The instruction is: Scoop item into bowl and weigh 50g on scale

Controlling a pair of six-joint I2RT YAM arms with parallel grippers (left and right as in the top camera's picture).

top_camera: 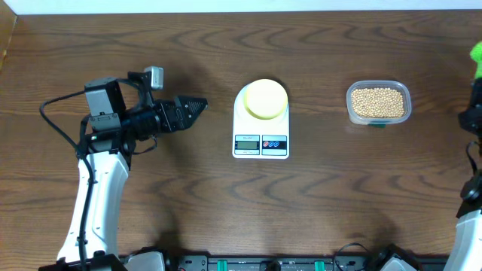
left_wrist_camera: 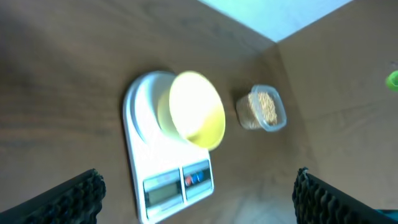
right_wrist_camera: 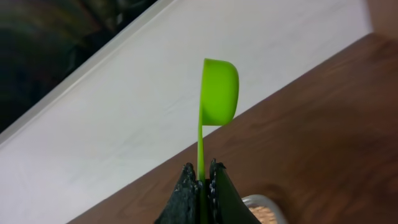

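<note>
Clenching the green scoop upright, the right tool stands ready for soybeans at three o'clock from the scale; left tool (released) is moving at nine.

Location type: robotics laboratory bench. Indicators: left arm at 7 o'clock and right arm at 5 o'clock of a wood-grain table; black hardware strip along its 6 o'clock edge; digital kitchen scale at centre; plain white surface beyond the table edge.

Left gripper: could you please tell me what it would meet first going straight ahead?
Likely the scale, or the bowl standing on it; how high the left gripper travels is unclear.
</note>
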